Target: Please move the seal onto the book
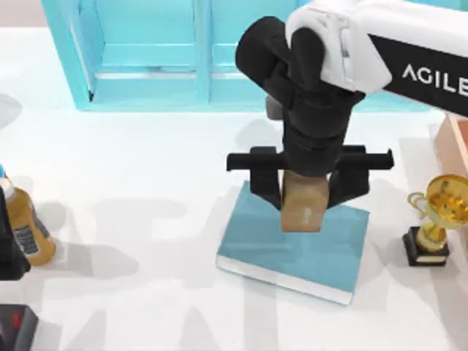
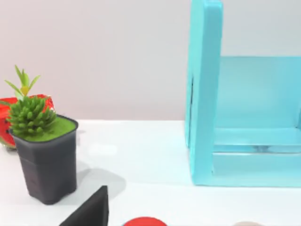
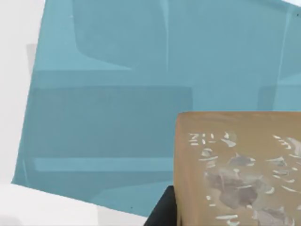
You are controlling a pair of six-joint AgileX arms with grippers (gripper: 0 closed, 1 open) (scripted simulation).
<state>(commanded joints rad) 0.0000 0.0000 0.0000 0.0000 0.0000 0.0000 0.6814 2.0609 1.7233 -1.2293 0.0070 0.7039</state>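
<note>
In the top view, the right gripper (image 1: 307, 191) was seen over the far part of the book (image 1: 292, 248), its two black fingers clenched on the upper half of the seal (image 1: 305, 205). The seal hung upright between the jaws, its lower half showing below the fingertips and lying over the teal cover. Whether its base already touched the cover could not be told from above. The book lay flat on the white table (image 1: 146, 190), near the gold trophy (image 1: 439, 219) at the right. An amber bottle (image 1: 25, 230) stood at the left edge, where the left arm was parked, and the turquoise shelf (image 1: 146, 58) stood at the back.

In the left wrist view, a potted plant (image 2: 42, 155) and the shelf's side wall (image 2: 204, 94) were shown; the state of the left jaws could not be told.

In the right wrist view, the seal's marked tan face (image 3: 240, 169) was seen close up, with the book's cover (image 3: 117, 103) spread beneath it and one dark finger (image 3: 162, 212) at its side.

The step in hand was judged to be the placing. It would be done well by a straight, slow descent until the base sat flat, well inside the cover's edges, with the jaws released only then, so that the tall block would not topple.
</note>
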